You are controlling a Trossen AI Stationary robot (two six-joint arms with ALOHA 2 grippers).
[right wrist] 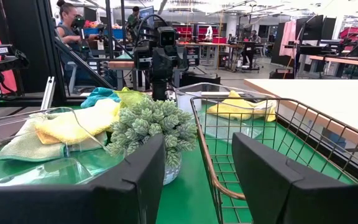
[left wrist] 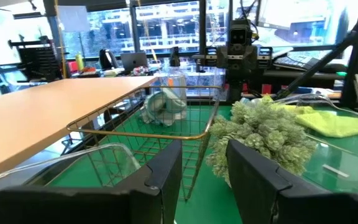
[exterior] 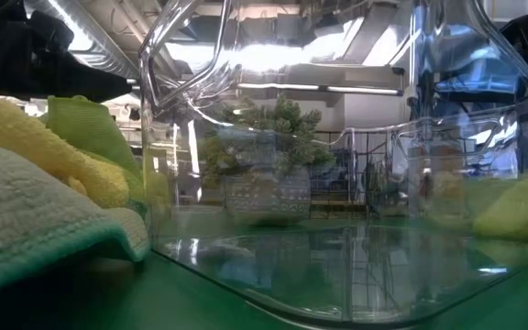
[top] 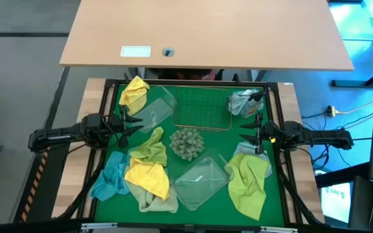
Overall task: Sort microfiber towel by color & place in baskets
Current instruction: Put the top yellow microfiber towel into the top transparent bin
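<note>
So, from my seat: wire basket (top: pixel 203 107) at mat's far middle, clear tubs (top: pixel 201 181) near and far-left. Towels (top: pixel 149 178) scattered around, none sorted. Left gripper (top: pixel 129 122) and right gripper (top: pixel 248 134) hover mid-table, fingers apart, empty.

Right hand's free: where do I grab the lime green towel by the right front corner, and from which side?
Come straight down from above with the right hand and pinch the raised, bunched folds at the back end of the lime green towel, the end nearest that hand. The towel lies crumpled on the mat, clear of the tub beside it, so a fold probably gives the fingers more to grip than a flat edge.
</note>
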